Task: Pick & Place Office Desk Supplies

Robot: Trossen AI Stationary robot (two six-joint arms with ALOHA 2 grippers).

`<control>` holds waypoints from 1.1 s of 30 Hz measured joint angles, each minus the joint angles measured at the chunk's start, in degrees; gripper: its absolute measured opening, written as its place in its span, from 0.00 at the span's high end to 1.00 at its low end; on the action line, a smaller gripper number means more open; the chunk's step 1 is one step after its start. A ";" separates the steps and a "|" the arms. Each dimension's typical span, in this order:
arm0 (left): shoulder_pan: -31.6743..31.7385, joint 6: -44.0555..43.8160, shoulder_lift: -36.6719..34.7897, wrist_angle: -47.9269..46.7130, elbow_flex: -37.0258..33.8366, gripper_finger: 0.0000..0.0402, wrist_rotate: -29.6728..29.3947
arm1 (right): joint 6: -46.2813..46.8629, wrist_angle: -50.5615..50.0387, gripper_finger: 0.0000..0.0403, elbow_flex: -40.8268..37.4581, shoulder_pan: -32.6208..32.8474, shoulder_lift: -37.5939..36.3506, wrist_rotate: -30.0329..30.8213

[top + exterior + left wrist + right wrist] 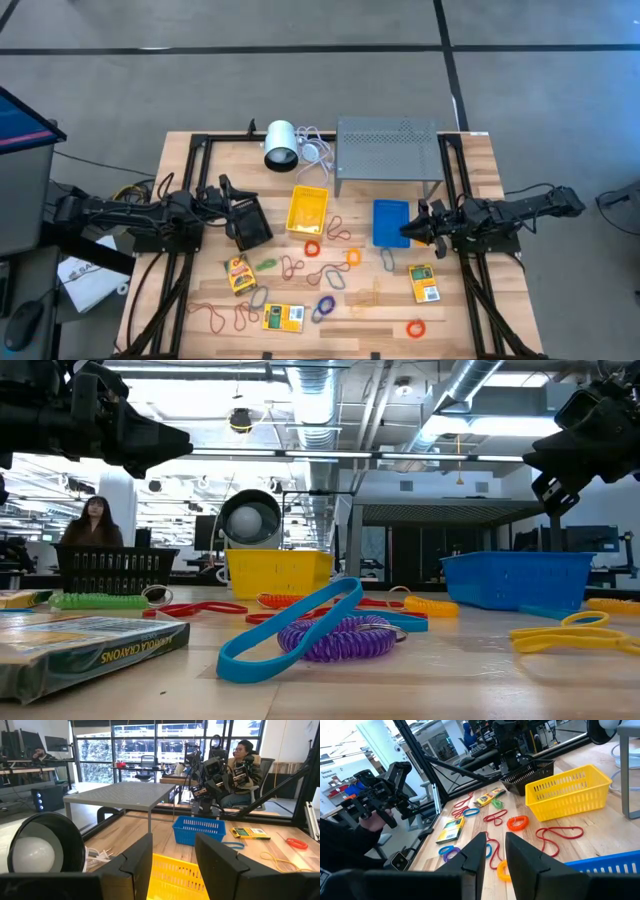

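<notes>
The yellow bin [308,208] sits mid-worktop [200,300], its long axis running from the white cylinder [281,146] toward the near edge, slightly tilted. Just left of it lies the black bin [249,221], likewise angled. To its right, well apart, the blue bin [390,222] stands with its long axis parallel, in front of the grey perforated stand [388,145].

The left gripper [228,198] hovers above the black bin, pointing toward the yellow bin, fingers [135,865] parted and holding nothing. The right gripper [410,229] hangs at the blue bin's right edge, pointing toward the yellow bin, its fingers [476,851] a narrow gap apart, empty.

Nearer than the yellow bin, rubber-band loops [290,268] scatter across the wood. Three crayon packets lie among them: one [239,274] below the black bin, tilted; one [283,318] lengthwise across; one [424,283] below the blue bin, upright.
</notes>
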 joint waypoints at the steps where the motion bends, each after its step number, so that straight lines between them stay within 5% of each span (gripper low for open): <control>1: 0.00 0.00 0.00 -0.01 0.01 0.65 0.00 | 0.00 0.00 0.83 0.00 -0.01 -0.02 0.00; 33: 0.01 -5.04 0.00 2.36 0.02 0.65 0.04 | -0.02 1.73 0.83 0.01 -0.01 0.00 0.05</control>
